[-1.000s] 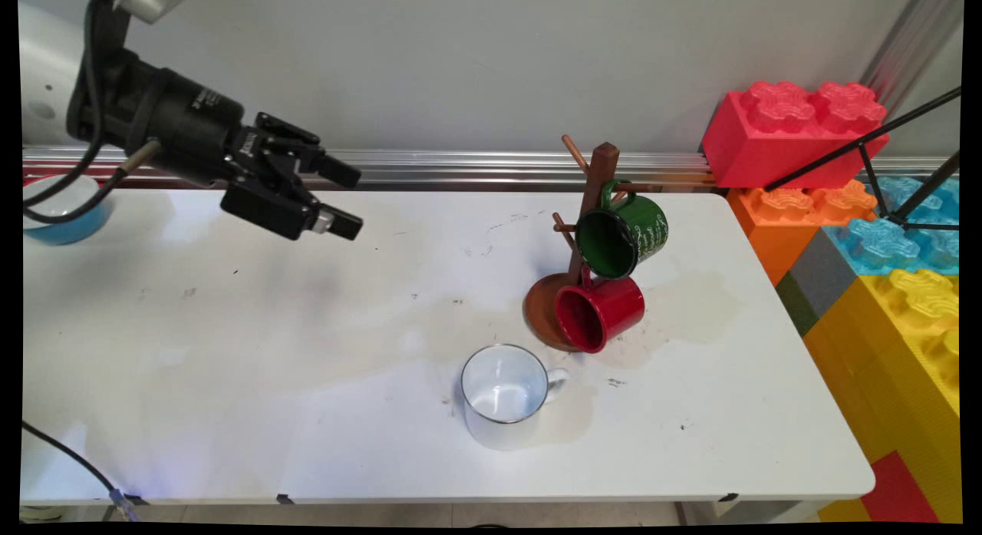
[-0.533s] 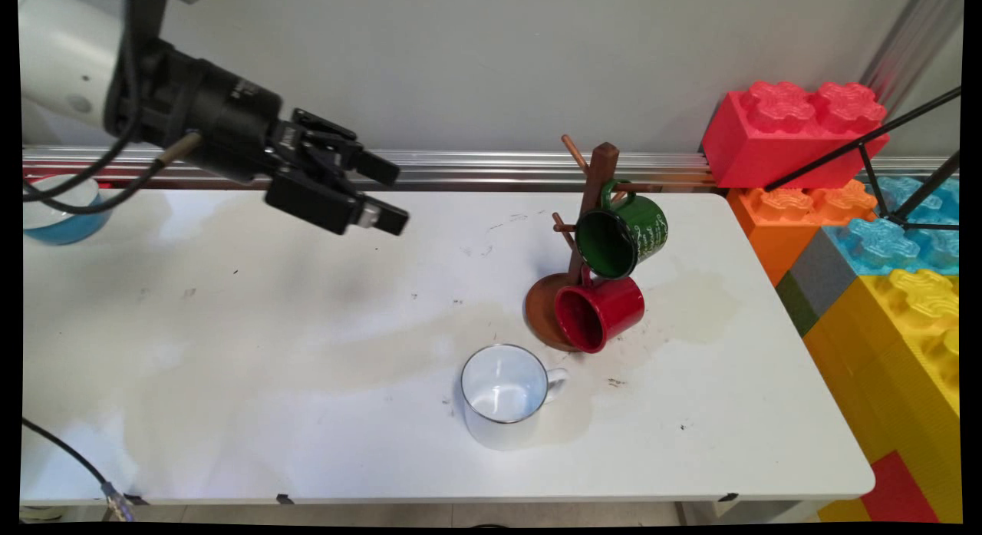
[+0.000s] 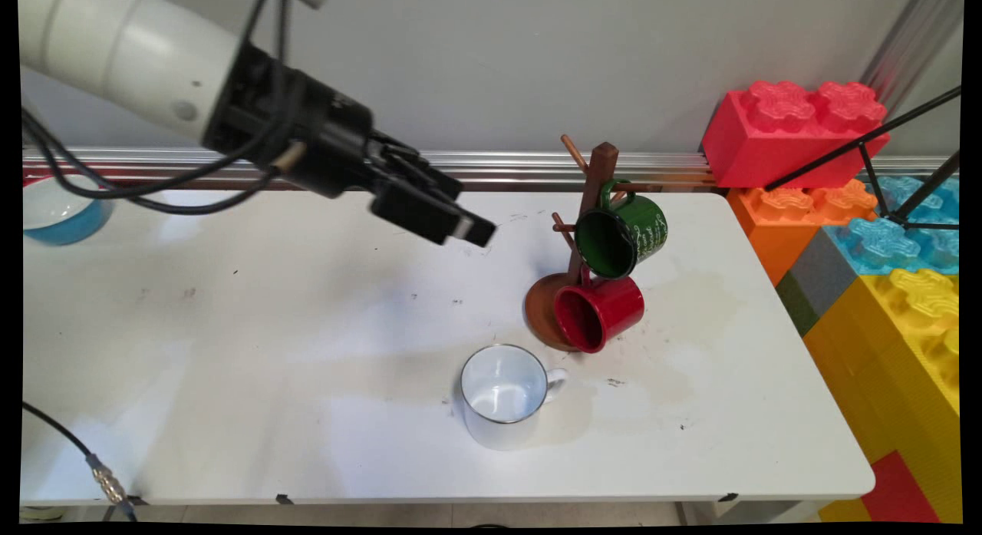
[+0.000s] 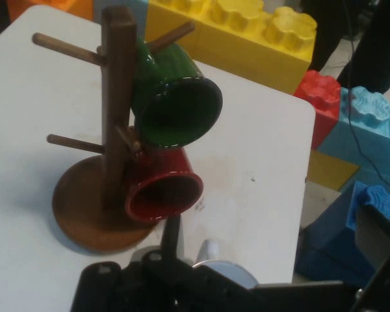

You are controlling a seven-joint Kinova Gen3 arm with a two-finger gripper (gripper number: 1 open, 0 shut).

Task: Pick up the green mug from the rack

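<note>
White table (image 3: 230, 381), stained. Toy bricks (image 3: 882, 236) stacked off its right end. Black gripper (image 3: 469, 222) above the far middle of the table, holding nothing, pointed at the mug stand; jaws fully open. Wooden mug stand (image 3: 592, 213) right of centre, carrying green mug (image 3: 623, 234) above red mug (image 3: 600, 312). White mug (image 3: 506, 395) upright just in front of the stand. Blue bowl (image 3: 57, 211) at far left edge.

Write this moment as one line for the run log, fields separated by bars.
gripper: in air, holds nothing | nearest: wooden mug tree | on tree: green mug, red mug | on table: white mug, upright
</note>
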